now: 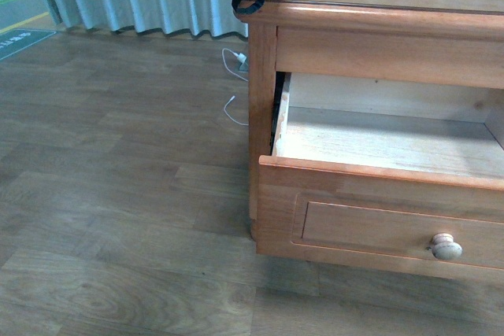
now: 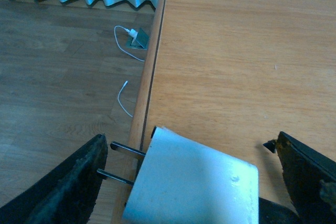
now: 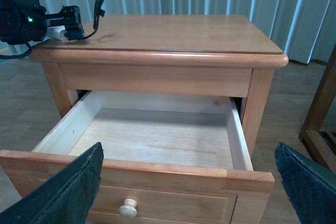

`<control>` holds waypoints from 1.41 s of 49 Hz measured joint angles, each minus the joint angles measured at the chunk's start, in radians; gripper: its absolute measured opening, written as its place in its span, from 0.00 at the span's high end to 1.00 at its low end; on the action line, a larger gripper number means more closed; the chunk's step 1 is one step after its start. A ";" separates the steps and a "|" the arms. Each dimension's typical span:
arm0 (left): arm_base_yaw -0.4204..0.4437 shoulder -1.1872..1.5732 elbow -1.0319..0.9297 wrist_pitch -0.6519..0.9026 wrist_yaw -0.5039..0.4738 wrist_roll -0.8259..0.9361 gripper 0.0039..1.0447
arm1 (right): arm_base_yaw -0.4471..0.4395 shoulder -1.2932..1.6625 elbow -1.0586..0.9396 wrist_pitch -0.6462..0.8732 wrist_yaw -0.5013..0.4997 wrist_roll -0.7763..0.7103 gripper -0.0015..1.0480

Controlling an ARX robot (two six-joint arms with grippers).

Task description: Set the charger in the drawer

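White charger (image 2: 194, 182) at the edge of the tabletop (image 2: 236, 51), prongs overhanging — drawer (image 3: 157, 167) stands open

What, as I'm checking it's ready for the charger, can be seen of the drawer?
The drawer is light-brown wood, pulled well out from under the top of the nightstand. Its front has a recessed panel and one small round pale knob. The inside is pale bare wood with nothing lying in it.
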 joint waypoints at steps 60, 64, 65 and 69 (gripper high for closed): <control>0.002 -0.164 -0.299 0.190 0.089 -0.019 0.35 | 0.000 0.000 0.000 0.000 0.000 0.000 0.08; -0.013 -0.218 -0.377 0.235 0.112 -0.027 0.35 | 0.000 0.000 0.000 0.000 0.000 0.000 0.08; -0.020 -0.234 -0.398 0.246 0.115 -0.027 0.35 | 0.000 0.000 0.000 0.000 0.000 0.000 0.08; -0.050 -0.285 -0.466 0.281 0.135 -0.031 0.35 | 0.000 0.000 0.000 0.000 0.000 0.000 0.08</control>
